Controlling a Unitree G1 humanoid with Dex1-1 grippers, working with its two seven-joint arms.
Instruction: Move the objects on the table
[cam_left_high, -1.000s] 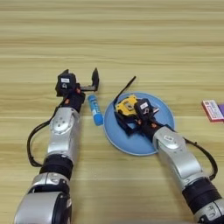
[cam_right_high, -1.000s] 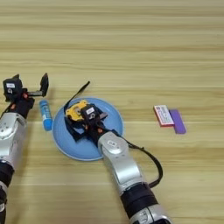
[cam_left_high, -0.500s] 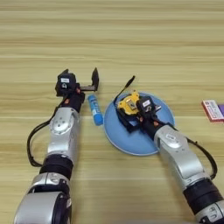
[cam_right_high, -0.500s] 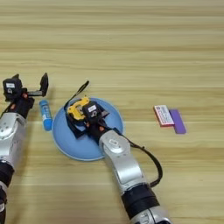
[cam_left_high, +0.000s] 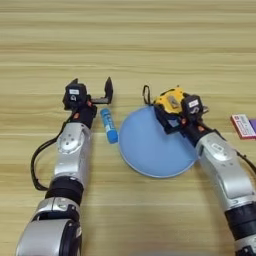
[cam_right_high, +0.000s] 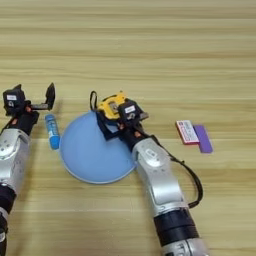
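A yellow-and-black tape measure (cam_left_high: 169, 101) is over the far right rim of the light-blue plate (cam_left_high: 150, 150), its black strap loop (cam_left_high: 146, 94) sticking out to the left. My right gripper (cam_left_high: 168, 113) is shut on it. A small blue tube (cam_left_high: 108, 126) lies on the table (cam_left_high: 150, 45) just left of the plate. Just beyond the tube's far end my left gripper (cam_left_high: 91, 89) stands open, with nothing between its fingers.
A red-and-white card (cam_right_high: 186, 132) and a purple piece (cam_right_high: 203, 138) lie side by side on the wood to the right of my right arm.
My right gripper has carried the tape measure from the plate's middle toward its far right rim. The left arm, the tube and the plate have stayed put.
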